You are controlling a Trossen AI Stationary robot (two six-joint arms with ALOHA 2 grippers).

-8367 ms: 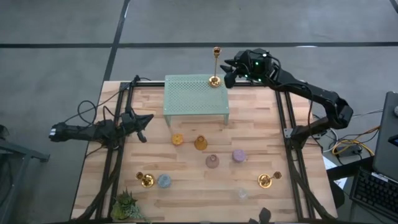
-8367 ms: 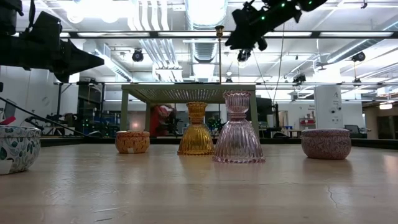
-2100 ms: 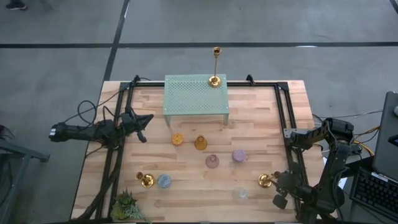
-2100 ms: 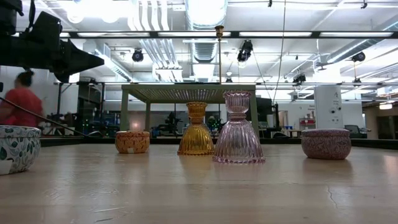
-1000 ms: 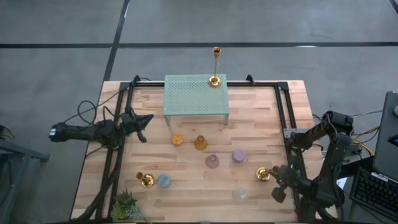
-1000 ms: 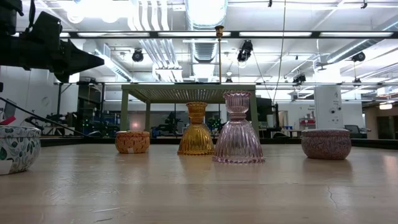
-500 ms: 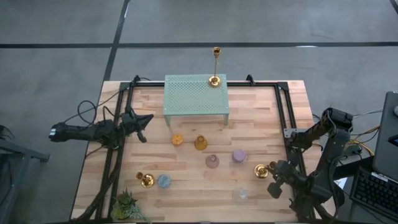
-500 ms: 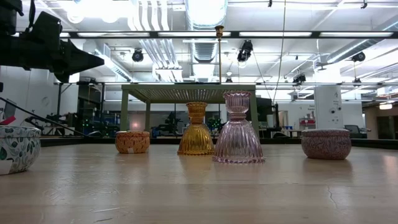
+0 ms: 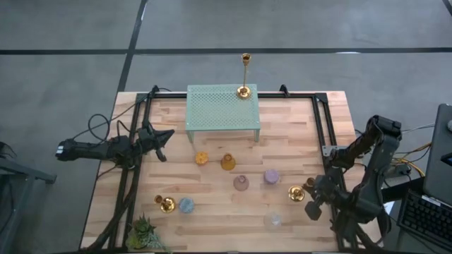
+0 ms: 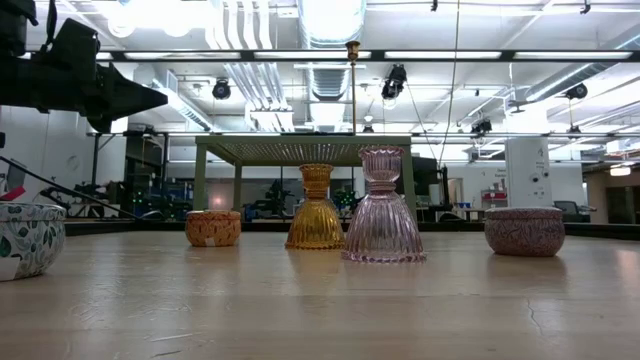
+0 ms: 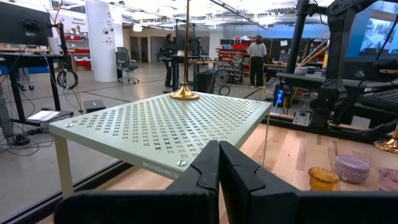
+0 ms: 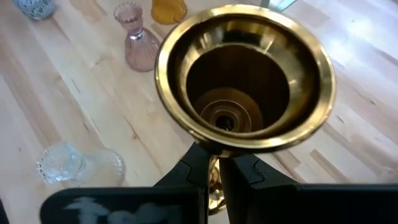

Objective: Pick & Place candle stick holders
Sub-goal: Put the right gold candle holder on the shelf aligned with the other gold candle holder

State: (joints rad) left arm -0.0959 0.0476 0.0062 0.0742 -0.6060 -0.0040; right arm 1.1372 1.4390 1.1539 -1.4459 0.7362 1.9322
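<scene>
Short gold candlestick (image 12: 244,87) near the table's (image 9: 296,141) right edge, gripped at its stem by the closed right gripper (image 12: 214,169); pink holder (image 12: 139,38) nearby. Left gripper (image 11: 218,163), closed and empty, faces the mint-green stand (image 11: 168,124).

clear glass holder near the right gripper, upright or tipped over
Upright. In the right wrist view the clear glass holder stands upright on the table, like the pink holder.

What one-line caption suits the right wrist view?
Right gripper clamps a gold candlestick holder above the wooden table.
</scene>
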